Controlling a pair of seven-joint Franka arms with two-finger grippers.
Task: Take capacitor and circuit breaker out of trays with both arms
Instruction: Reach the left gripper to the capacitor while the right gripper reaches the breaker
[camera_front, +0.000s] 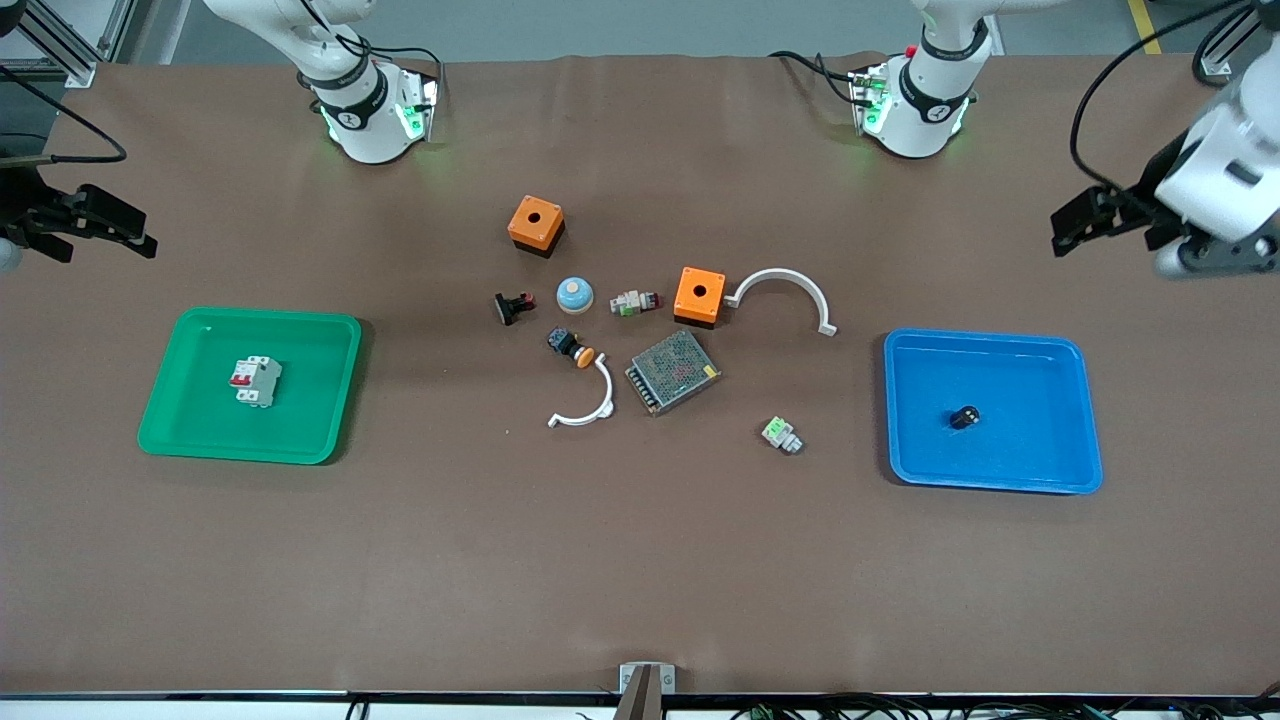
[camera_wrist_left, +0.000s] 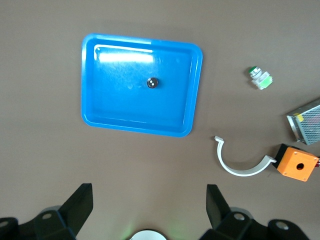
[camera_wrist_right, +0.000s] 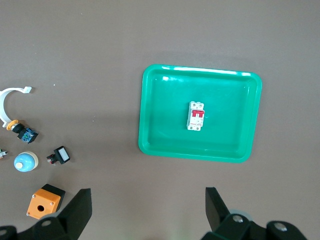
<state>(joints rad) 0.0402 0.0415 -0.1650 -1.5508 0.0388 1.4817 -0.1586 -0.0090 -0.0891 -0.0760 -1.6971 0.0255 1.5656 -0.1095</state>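
We see the capacitor (camera_front: 964, 417) resting in the blue tray (camera_front: 1060, 470) at the frame's right, and the breaker (camera_front: 256, 381) resting in the green tray (camera_front: 310, 440) at the frame's left. The left claw (camera_front: 1105, 222) hangs spread and empty over the counter (camera_front: 640, 560) at the upper right edge. The right claw (camera_front: 85, 228) hangs spread and empty at the upper left edge.

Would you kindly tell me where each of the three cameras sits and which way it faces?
Front view: high across the table, facing both arm bases; left gripper and right gripper wait, open, at the table's ends.
Left wrist view: looks down on the blue tray holding the capacitor; its fingers show.
Right wrist view: looks down on the green tray holding the breaker.
Shared: both trays appear in front view.
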